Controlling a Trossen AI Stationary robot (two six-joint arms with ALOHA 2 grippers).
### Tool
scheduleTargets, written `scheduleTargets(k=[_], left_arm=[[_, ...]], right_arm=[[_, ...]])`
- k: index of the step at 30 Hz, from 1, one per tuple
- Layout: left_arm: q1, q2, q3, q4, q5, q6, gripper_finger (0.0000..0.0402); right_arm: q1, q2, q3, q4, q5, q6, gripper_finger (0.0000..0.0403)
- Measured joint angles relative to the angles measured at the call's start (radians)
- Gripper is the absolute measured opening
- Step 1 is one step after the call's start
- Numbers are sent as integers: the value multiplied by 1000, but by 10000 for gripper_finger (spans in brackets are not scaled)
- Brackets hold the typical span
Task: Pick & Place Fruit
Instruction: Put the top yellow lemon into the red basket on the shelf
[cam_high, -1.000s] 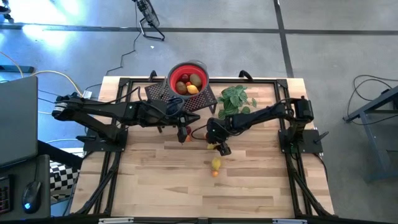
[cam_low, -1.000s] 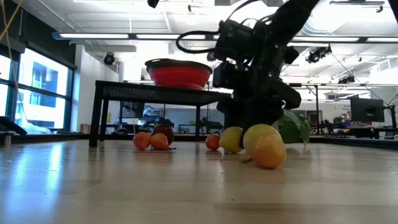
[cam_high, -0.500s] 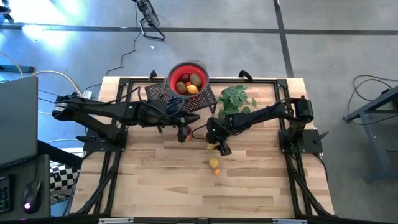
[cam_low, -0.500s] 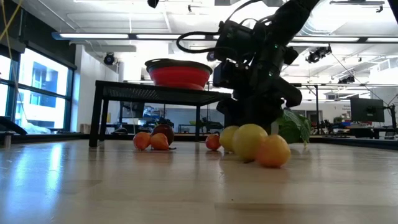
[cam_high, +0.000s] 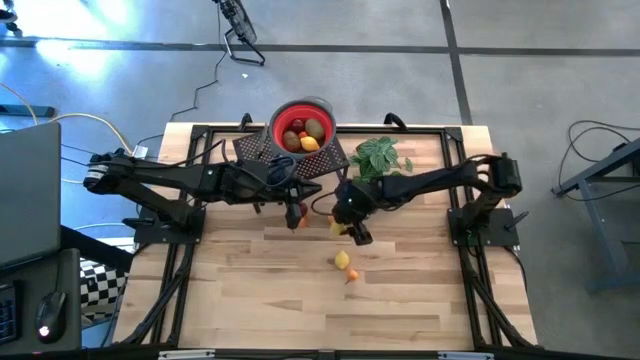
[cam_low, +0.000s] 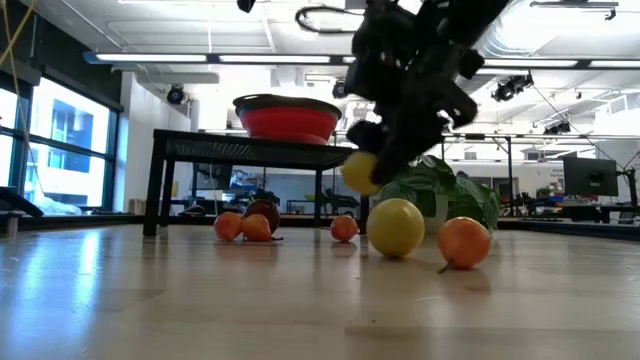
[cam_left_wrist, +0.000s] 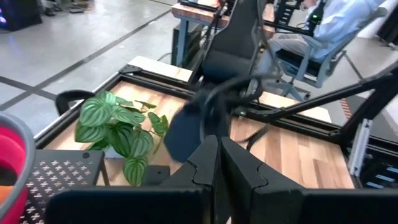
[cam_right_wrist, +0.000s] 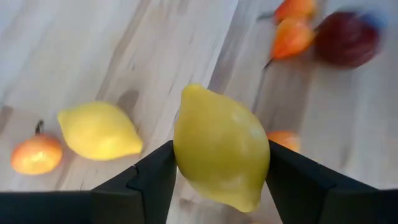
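Fruit lies mid-bench and in the red bowl on the black stand by the far edge. Near the middle, the left hand hangs closed and empty just above small orange and dark red pieces. Beside it, the right hand grips a lemon clear of the bench. Nearer the front edge lie a second lemon and an orange piece.

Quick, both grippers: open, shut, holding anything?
Left gripper: shut, holding nothing visible.
Right gripper: closed on a yellow lemon, lifted off the table.
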Motion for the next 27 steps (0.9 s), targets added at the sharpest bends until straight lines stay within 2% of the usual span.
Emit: scheduleTargets(k=[7, 12, 20, 27], left_arm=[[0, -37, -1, 0, -78, 8, 19], [0, -82, 2, 9, -133, 8, 19], [0, -149, 1, 0, -180, 8, 19], [0, -164, 0, -3, -304, 8, 19]], right_arm=[[-42, -110, 1, 35, 6, 34, 200], [-70, -191, 2, 82, 72, 57, 215], [-107, -309, 1, 197, 142, 110, 201], [-135, -379, 1, 288, 234, 134, 210]])
